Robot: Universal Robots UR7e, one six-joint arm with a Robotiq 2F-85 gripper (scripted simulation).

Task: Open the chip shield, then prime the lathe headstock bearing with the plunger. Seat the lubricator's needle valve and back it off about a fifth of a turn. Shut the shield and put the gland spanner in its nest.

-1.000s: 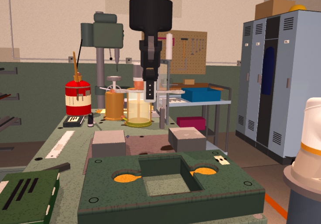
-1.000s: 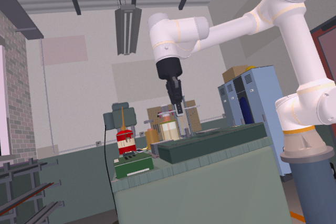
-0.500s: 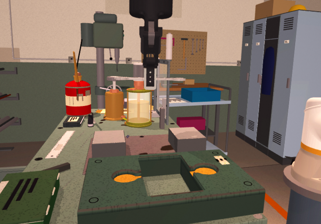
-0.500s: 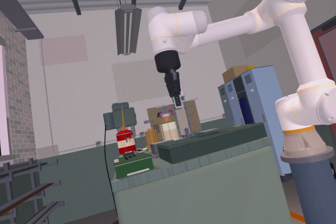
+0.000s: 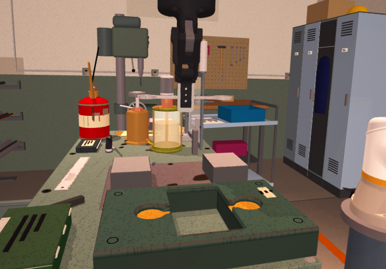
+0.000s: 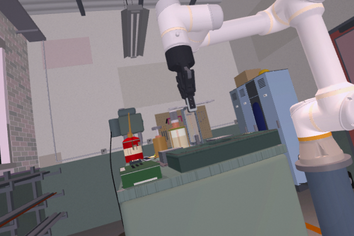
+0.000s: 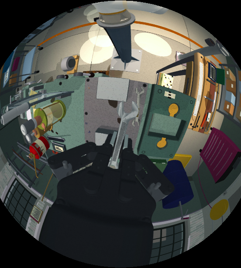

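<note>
At the far end of the green bench stand the glass lubricator [image 5: 166, 129] with its grey knob on top, the orange plunger pump [image 5: 137, 125] beside it on the left, and a clear shield frame [image 5: 197, 115] behind them. At the near end lies the dark green nest block [image 5: 206, 218] with a spanner-shaped recess, orange at both ends. The grey gland spanner [image 5: 186, 98] hangs level in the air above the middle of the bench, its open jaw showing in the wrist camera [image 7: 126, 112]. My gripper [image 5: 186, 102] is well above the bench and closed on the spanner's shank.
Behind the bench stand a drill press [image 5: 124, 57], a pegboard of tools and a cart with a blue tray [image 5: 241, 112]. A red oil can [image 5: 94, 116] is at the far left. Two grey blocks [image 5: 131, 172] sit mid-bench. Lockers [image 5: 328, 95] stand to the right.
</note>
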